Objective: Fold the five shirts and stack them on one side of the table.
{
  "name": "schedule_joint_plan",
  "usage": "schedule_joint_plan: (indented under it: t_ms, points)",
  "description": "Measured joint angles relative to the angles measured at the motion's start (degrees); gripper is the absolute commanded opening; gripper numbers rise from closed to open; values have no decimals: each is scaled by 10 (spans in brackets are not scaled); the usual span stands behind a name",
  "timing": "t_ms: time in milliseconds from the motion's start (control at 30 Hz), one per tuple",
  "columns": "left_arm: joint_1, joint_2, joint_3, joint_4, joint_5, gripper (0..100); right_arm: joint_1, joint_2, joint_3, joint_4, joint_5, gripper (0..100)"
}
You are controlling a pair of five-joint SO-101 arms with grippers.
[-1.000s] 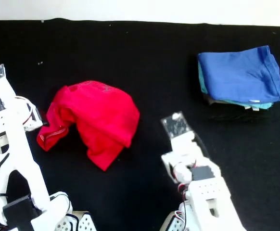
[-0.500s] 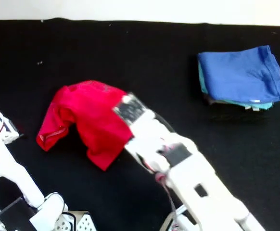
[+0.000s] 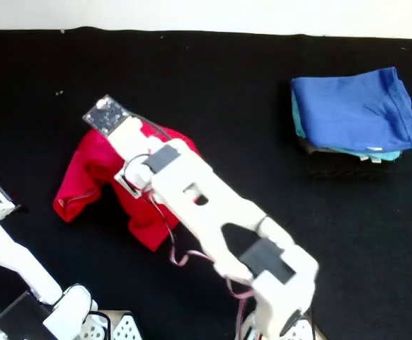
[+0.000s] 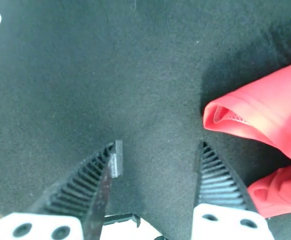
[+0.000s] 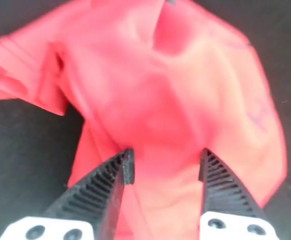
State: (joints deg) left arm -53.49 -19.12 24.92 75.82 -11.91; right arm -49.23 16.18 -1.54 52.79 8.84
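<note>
The high view overlooks the table (image 3: pixel 227 85) from afar; each wrist view looks closely past its fingers (image 5: pixel 110 185), sharing the red shirt (image 3: pixel 86 177) beyond them.

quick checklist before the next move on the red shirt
1. Right gripper and left gripper open: ok.
2. Right gripper over shirt: ok, above its middle.
3. Right gripper touching shirt: cannot tell.
4. Left gripper at shirt: not ok, over bare table beside a hem.
5. Shirt spread flat: not ok, bunched.
6. Stack apart from both arms: ok.
</note>
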Motion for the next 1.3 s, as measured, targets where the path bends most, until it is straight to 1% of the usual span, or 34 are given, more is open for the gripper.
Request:
schedule_joint_plan:
  t_ms: [67,100,167,233,300,433,567,733,867,933,1000,1067,1133,1300]
  points:
    - [-1,0,0,0,0,237,4,46,-36,25,0,187]
    - [-1,0,0,0,0,237,11,65,-53,36,0,142]
    - [-1,0,0,0,0,237,37,95,-81,55,0,0]
    - [-1,0,0,0,0,237,75,119,-105,69,0,34]
    - [-1,0,0,0,0,236,117,130,-123,75,0,2]
    - [14,0,7,0,0,236,197,133,-160,78,0,6]
    - [38,0,33,0,0,236,261,133,-232,124,0,6]
    - [50,-1,39,0,0,236,315,133,-346,190,0,6]
    - [50,-1,39,0,0,236,338,133,-433,231,0,7]
    - [50,-1,39,0,0,236,344,133,-474,256,0,38]
    - [50,-1,39,0,-3,235,345,133,-512,287,0,107]
    - [50,-1,39,0,-23,235,345,133,-546,323,0,186]
    - [50,-1,39,0,-40,235,345,133,-578,354,0,244]
    - [50,-1,39,0,-57,235,317,133,-625,417,0,256]
